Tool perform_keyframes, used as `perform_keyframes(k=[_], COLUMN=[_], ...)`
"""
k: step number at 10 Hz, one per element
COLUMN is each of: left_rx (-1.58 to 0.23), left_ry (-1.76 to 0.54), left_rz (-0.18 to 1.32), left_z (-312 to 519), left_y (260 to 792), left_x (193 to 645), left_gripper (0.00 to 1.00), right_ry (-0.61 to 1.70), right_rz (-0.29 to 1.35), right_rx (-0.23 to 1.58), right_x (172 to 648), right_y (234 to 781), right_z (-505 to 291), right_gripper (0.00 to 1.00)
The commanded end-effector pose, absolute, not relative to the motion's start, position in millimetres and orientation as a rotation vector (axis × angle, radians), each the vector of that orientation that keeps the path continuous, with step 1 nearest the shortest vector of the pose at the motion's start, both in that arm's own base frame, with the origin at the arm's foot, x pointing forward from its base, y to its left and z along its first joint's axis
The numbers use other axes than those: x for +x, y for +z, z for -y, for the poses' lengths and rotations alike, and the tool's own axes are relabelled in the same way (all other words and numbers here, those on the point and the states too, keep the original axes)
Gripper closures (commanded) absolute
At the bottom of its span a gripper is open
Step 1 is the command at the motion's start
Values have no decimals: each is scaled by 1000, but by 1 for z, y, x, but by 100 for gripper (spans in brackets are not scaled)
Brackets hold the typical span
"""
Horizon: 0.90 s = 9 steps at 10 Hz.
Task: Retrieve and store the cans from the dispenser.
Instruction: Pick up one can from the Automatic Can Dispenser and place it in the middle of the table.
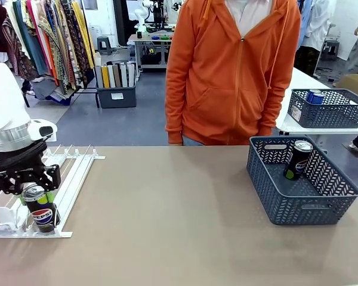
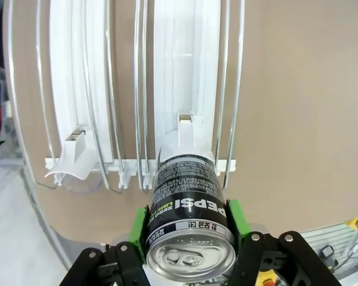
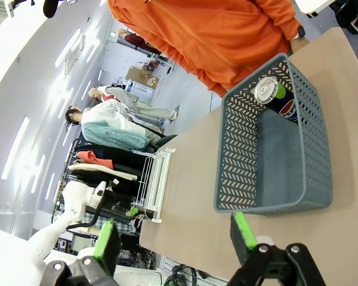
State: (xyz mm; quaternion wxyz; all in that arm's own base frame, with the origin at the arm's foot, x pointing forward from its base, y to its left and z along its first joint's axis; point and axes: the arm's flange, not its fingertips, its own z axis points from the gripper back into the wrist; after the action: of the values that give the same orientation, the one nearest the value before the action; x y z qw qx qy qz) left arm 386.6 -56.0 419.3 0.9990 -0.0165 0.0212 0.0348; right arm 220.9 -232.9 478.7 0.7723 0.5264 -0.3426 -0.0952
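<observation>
Gripping Pepsi can in dispenser: left pincer; right pincer open.

Two slim black Pepsi cans with silver tops show on the near table: one black can standing at the near end of the flat white wire-railed dispenser rack, and a second black can leaning inside a dark grey mesh plastic basket. That makes one rack on this table and one basket. A second dark grey mesh basket sits on a white table behind, holding blue cans; how many cannot be told. One person in an orange zip hoodie stands at the far side.
</observation>
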Motion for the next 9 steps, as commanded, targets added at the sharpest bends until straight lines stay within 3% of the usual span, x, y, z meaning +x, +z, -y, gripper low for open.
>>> perform_keyframes(k=[1, 5, 7, 8, 9], left_rx=[-33, -58, -157, -49, -49], left_ry=[29, -87, -98, -65, -65], left_rz=[55, 160, 213, 172, 172], left_z=[53, 55, 43, 60, 60], left_y=[471, 593, 604, 603, 603], left_x=[370, 311, 296, 301, 301], left_gripper=[100, 100, 100, 100, 100], right_ry=[-190, -190, -190, -190, -190], right_rz=[776, 776, 776, 776, 776], right_rx=[1150, 1150, 1150, 1150, 1150], right_x=[224, 224, 224, 224, 224], right_y=[481, 481, 481, 481, 481], right_z=[233, 233, 233, 233, 233], right_gripper=[0, 0, 0, 0, 0])
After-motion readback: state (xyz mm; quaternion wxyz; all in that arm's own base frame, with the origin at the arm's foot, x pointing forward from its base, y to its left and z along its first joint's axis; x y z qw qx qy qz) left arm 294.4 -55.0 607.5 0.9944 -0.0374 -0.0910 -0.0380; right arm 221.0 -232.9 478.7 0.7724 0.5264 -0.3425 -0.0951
